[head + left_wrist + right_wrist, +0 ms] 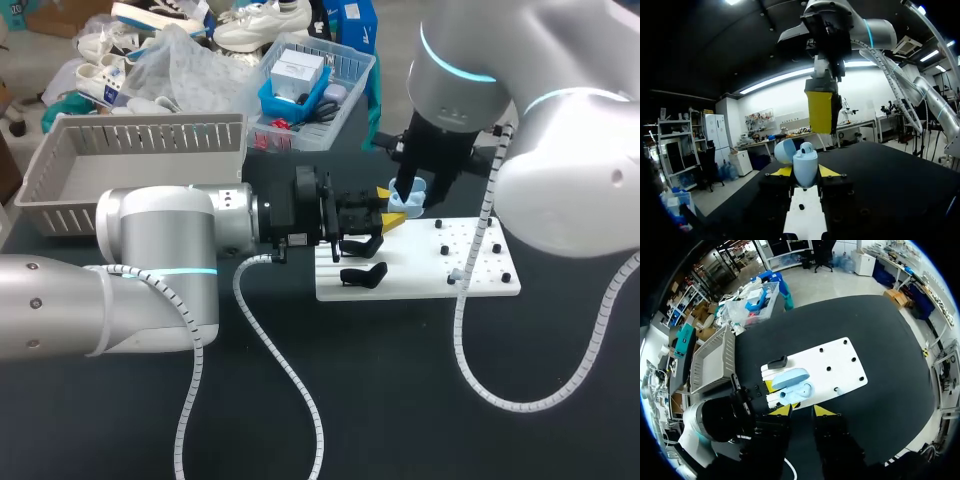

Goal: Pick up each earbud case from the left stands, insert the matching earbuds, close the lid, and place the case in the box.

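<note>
**Grip.** My left gripper [805, 171] is pinching the earbud case [805, 164] from both sides, with its yellow tips pressed against the pale blue shell. The case is held over the end of the white stand board [840, 362] nearest my left arm. Its lid [784, 150] is swung open to one side. A small rounded piece sits at the top of the open base, and I cannot tell whether it is a seated earbud.

**Right arm.** My right gripper [802, 411] hangs directly above the case. Its fingers are a little apart and nothing is visible between them.

**Risks, as I judge them:**

1. The right fingers are close over the open lid. An off-centre descent would strike the lid or hinge and twist the case in the left grip.
2. The shell is smooth and rounded. A downward press from above could slide it through the pads or tip it.
3. A closing push from the wrong side would force the lid back against its hinge.
4. An earbud that is not fully home would hold the lid off its latch, or spring out onto the board.
5. The black stand [362, 275] lies just beside the left gripper, so a dip of that wrist could catch it.
6. The box [150, 133] is well apart from the case, on the far side of my left arm. Carrying the case there unlatched risks spilling its contents.
</note>
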Robot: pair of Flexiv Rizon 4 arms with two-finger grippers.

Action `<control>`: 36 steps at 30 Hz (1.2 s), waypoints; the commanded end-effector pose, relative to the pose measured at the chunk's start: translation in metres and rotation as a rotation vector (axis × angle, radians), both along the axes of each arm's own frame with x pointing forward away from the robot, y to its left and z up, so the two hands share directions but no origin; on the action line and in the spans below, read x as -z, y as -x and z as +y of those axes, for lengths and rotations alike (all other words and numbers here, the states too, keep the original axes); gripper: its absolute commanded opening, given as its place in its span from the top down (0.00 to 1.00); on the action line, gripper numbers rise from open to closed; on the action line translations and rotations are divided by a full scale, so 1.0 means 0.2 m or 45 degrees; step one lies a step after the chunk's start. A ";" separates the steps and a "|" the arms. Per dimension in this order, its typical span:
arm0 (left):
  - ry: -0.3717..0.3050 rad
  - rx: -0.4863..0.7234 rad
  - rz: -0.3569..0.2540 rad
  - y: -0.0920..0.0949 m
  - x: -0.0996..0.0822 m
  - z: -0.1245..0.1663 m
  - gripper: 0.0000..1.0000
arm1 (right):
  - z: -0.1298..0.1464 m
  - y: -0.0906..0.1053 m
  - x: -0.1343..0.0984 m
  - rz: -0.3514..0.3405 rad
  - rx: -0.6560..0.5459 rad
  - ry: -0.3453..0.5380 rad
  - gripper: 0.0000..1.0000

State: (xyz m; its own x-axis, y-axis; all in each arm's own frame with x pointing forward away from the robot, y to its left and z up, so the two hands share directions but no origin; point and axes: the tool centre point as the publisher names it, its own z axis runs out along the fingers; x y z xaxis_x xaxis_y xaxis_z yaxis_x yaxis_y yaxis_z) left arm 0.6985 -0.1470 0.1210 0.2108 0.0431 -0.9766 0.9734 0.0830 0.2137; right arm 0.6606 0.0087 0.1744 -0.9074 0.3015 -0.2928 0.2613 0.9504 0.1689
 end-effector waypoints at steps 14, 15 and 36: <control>0.002 -0.002 -0.001 0.00 0.00 0.00 1.00 | -0.31 0.21 0.27 0.044 -0.137 0.040 0.75; 0.002 -0.002 -0.001 0.00 0.00 0.00 1.00 | -0.32 0.21 0.29 0.044 -0.152 0.051 0.74; 0.002 -0.002 -0.001 0.00 0.00 0.00 1.00 | -0.36 0.09 0.61 0.167 -0.190 -0.068 0.74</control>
